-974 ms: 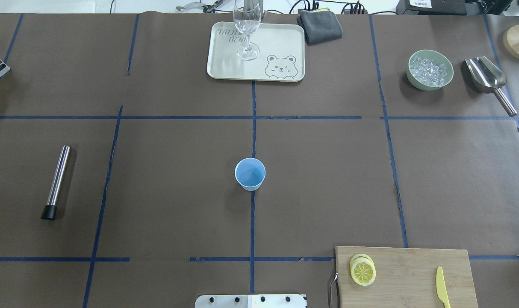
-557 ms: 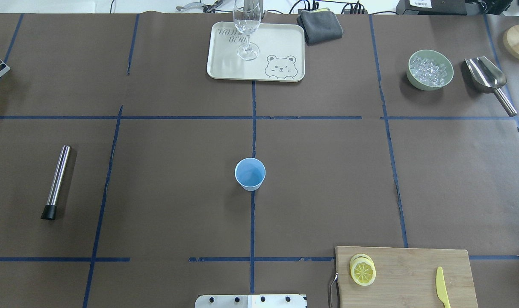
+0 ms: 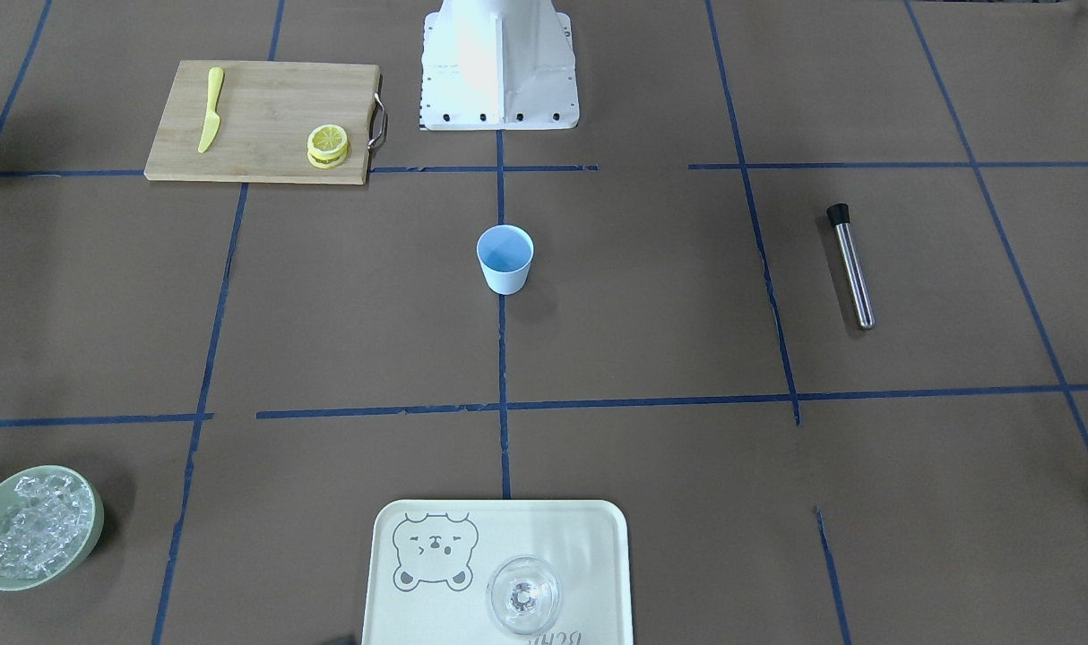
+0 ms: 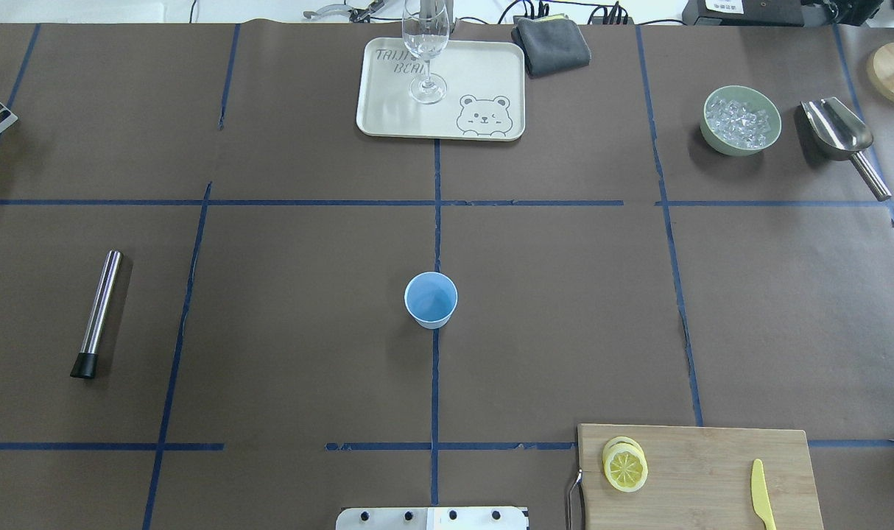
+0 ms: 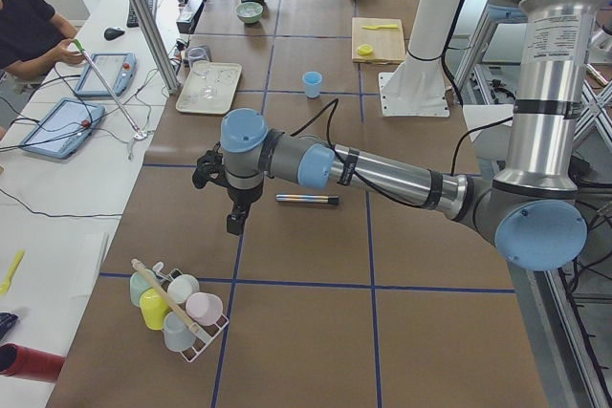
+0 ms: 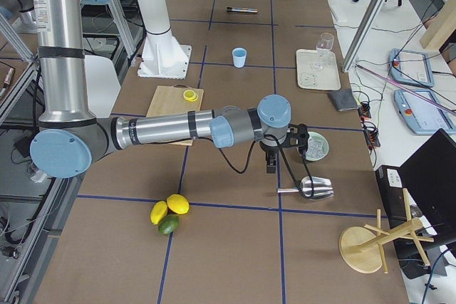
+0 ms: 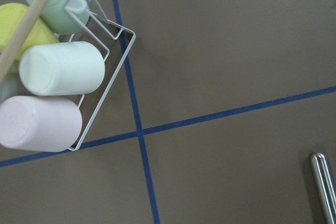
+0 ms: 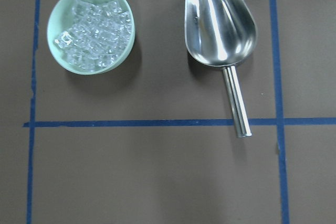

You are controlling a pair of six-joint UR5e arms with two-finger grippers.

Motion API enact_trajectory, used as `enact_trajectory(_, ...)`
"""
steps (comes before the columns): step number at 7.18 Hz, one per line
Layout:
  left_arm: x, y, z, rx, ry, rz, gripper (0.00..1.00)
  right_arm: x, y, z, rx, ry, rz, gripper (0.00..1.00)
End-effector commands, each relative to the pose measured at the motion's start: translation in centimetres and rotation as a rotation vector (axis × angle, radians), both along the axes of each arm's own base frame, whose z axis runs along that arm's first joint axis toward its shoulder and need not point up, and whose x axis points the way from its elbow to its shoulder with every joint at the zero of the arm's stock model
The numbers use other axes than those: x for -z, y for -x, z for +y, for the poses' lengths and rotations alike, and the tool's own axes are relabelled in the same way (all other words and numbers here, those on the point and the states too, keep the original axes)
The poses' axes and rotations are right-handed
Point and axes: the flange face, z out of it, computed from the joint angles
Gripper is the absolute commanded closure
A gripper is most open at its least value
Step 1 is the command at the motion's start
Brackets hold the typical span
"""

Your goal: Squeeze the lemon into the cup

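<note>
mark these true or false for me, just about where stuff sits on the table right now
1. The lemon slices lie on the cutting board. True.
2. The cup lies on its side. False: it stands upright.
3. The glass stands on the tray. True.
4. The scoop sits inside the bowl of ice. False: it lies beside the bowl, apart from it.
5. The knife is in the cup. False: it lies on the cutting board.

Matt brown paper over the table [image 4: 307,331], lined with blue tape [image 4: 434,383]. Pale grained wood for the cutting board [image 4: 712,456]. Mirror-bright polished metal on the scoop [image 8: 220,24], duller steel on the black-capped rod [image 4: 101,309]. Smooth matt plastic for the cup [image 4: 431,300]; clear glossy wine glass [image 4: 425,44]; soft grey cloth [image 4: 551,46].
</note>
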Motion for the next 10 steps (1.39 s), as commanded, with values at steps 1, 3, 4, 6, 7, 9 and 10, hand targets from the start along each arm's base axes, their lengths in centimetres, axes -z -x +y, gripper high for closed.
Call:
enact_trajectory(1, 2.5, -4.9, -1.4, -0.038, 0.0, 0.017, 0.0, 6.1, 5.3, 2.2, -0.046, 0.036, -0.004, 0.0)
enact_trajectory(3, 4.3, -7.1, -1.3, -0.049, -0.027, 0.017, 0.0, 11.6, 12.4, 6.4, -0.054, 0.065, 0.014, 0.0)
enact_trajectory(4, 4.4, -8.2, -1.3, -0.054, -0.017, 0.016, 0.0, 13.6, 15.5, 8.4, -0.054, 0.073, 0.015, 0.0)
enact_trajectory(6, 5.0, -9.7, -1.2, -0.037, -0.007, 0.036, 0.0, 18.3, 23.4, 13.6, -0.073, 0.093, -0.001, 0.0)
enact_trajectory(7, 5.0, -9.9, -1.2, -0.038, -0.006, 0.036, 0.0, 19.9, 27.2, 16.6, -0.112, 0.107, -0.021, 0.0)
enact_trajectory(9, 4.6, -9.9, -1.3, -0.038, 0.001, 0.034, 0.0, 20.8, 35.0, 23.8, -0.13, 0.05, 0.018, 0.0)
enact_trajectory(10, 4.4, -9.9, -1.3, -0.039, 0.003, 0.033, 0.0, 20.0, 37.9, 27.7, -0.113, -0.013, 0.056, 0.0)
